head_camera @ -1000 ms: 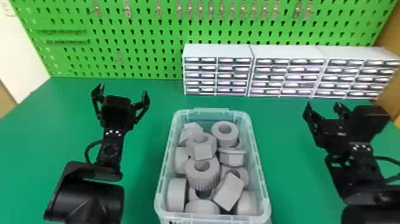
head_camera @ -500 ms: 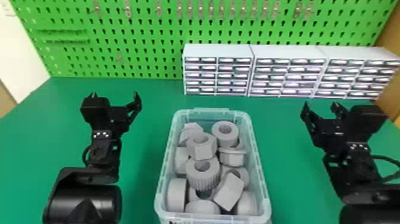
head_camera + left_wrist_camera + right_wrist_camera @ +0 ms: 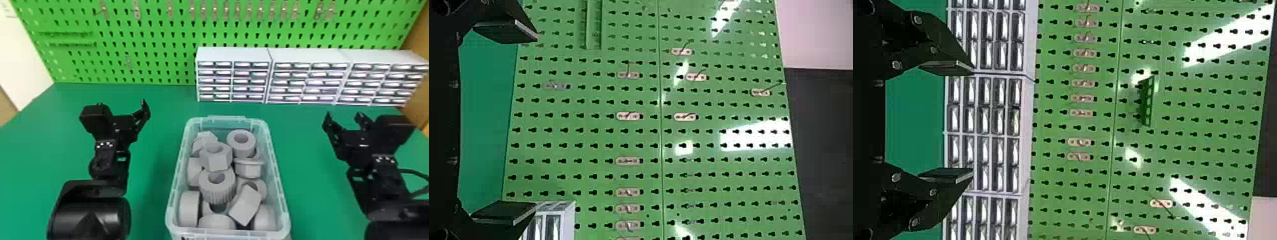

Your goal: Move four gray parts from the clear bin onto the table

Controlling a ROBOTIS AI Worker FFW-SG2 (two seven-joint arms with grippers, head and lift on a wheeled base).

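The clear bin [image 3: 277,178] stands at the front middle of the table in the head view, holding a heap of gray parts. A hex-shaped gray part [image 3: 220,161] and a ribbed round gray part [image 3: 220,191] lie on top; a gray ring [image 3: 233,143] is at the bin's far right. My left gripper [image 3: 123,107] is above the table left of the bin, and my right gripper [image 3: 344,116] is above it to the right. Wide-apart fingers belong to the left gripper [image 3: 521,122] in its wrist view. Likewise the right gripper [image 3: 960,122] is open with nothing between its fingers.
Green table [image 3: 153,153] surface extends on both sides of the bin. White drawer cabinets [image 3: 234,54] stand at the back, middle to right. A green pegboard [image 3: 143,41] with metal hooks rises behind the table.
My left gripper has turned at the wrist, and its arm has shifted slightly. My right gripper has barely moved. The gray parts and bin are unmoved.
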